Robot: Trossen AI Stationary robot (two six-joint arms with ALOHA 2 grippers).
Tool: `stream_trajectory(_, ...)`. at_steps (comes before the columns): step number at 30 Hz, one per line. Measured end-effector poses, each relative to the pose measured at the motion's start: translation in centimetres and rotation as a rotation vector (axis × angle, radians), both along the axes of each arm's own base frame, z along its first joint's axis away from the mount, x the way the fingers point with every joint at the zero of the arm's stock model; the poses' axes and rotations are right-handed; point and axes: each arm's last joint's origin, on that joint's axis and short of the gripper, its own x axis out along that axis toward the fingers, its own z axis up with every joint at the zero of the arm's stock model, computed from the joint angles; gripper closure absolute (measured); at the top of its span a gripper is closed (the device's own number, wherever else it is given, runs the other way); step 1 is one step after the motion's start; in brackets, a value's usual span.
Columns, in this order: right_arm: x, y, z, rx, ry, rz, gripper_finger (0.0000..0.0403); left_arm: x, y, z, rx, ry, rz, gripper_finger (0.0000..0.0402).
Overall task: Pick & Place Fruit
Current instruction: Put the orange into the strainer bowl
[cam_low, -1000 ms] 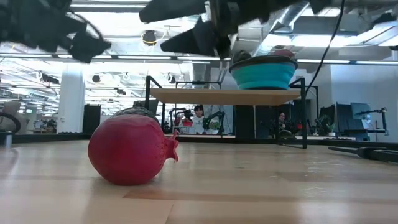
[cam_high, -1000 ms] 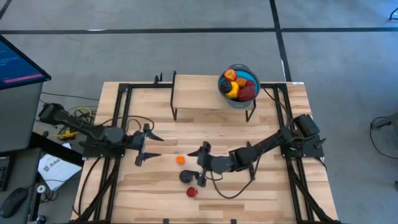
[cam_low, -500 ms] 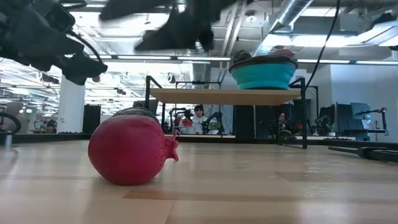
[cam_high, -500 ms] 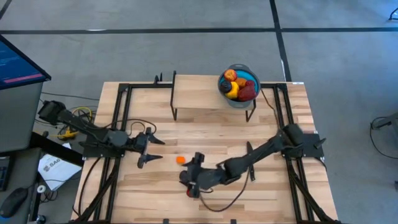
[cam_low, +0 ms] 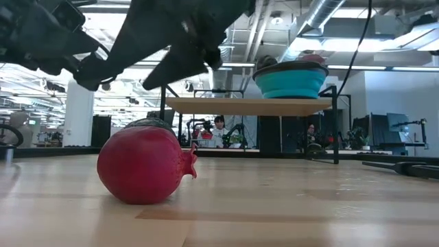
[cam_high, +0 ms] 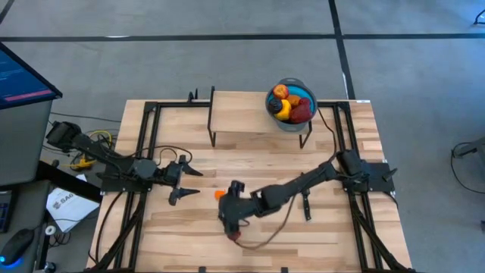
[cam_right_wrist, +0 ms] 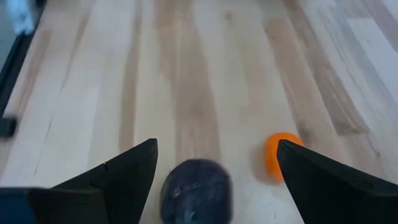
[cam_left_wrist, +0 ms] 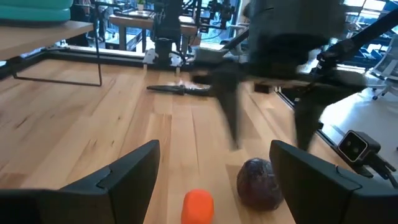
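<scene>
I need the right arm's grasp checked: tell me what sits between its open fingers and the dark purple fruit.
Nothing. In the right wrist view the right gripper is open, with the dark purple fruit low between its fingers and only bare wood around it. The small orange fruit lies beside it.

A red fruit (cam_low: 145,165) sits on my desk (cam_low: 274,206); a teal bowl (cam_low: 291,79) tops the shelf (cam_low: 247,105) behind.

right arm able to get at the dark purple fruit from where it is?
Probably yes. The right gripper sits just above the dark purple fruit, jaws open on either side of it. The orange fruit lies apart, and nothing lies between.
</scene>
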Motion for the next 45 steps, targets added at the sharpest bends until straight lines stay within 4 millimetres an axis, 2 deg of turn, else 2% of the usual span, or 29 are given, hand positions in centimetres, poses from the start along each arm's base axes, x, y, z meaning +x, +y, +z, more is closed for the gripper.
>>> stream_trajectory(3, 1.0, -2.1, -1.5, 0.043, 0.01, -0.086, 0.0079, 0.0, 0.0, 0.0, 0.001, 0.0, 0.004, 0.0105)
stream_trajectory(6, 1.4, -3.9, -2.4, 0.055, 0.05, -0.089, 0.0081, 0.1, 0.0, 0.0, 0.0, -0.001, 0.006, 0.0105)
stream_trajectory(8, 2.2, -4.5, -2.6, 0.088, 0.024, -0.057, 0.0088, 0.1, 0.0, 0.0, 0.0, -0.001, 0.006, 0.0105)
stream_trajectory(11, 2.4, -5.4, -3.9, 0.092, 0.069, 0.0, 0.0103, 0.1, 0.0, -0.1, 0.0, 0.003, 0.006, 0.0105)
stream_trajectory(14, 2.7, -6.0, -4.3, 0.118, 0.082, 0.059, 0.0118, 0.1, 0.0, -0.1, -0.002, 0.003, 0.007, 0.0105)
stream_trajectory(19, 2.8, -7.0, -5.7, 0.126, 0.128, 0.041, 0.0138, 0.2, 0.0, -0.1, -0.001, 0.006, 0.011, 0.0105)
stream_trajectory(23, 3.1, -7.1, -5.1, 0.127, 0.096, 0.044, 0.0172, 0.2, 0.0, -0.1, -0.002, 0.003, 0.011, 0.0105)
stream_trajectory(31, 3.0, -7.1, -5.3, 0.141, 0.112, 0.066, 0.0288, 0.2, 0.0, -0.1, -0.003, 0.002, 0.01, 0.0105)
stream_trajectory(34, 2.6, -7.0, -4.7, 0.125, 0.132, 0.076, 0.032, 0.2, 0.0, -0.1, -0.004, -0.001, 0.01, 0.0105)
stream_trajectory(38, 1.9, -6.7, -3.2, 0.108, 0.152, 0.083, 0.0331, 0.2, 0.0, 0.0, -0.005, -0.003, 0.01, 0.0105)
stream_trajectory(45, 0.6, -6.3, -1.6, 0.033, 0.2, 0.03, 0.0317, 0.2, 0.0, 0.0, -0.006, -0.003, 0.009, 0.0105)
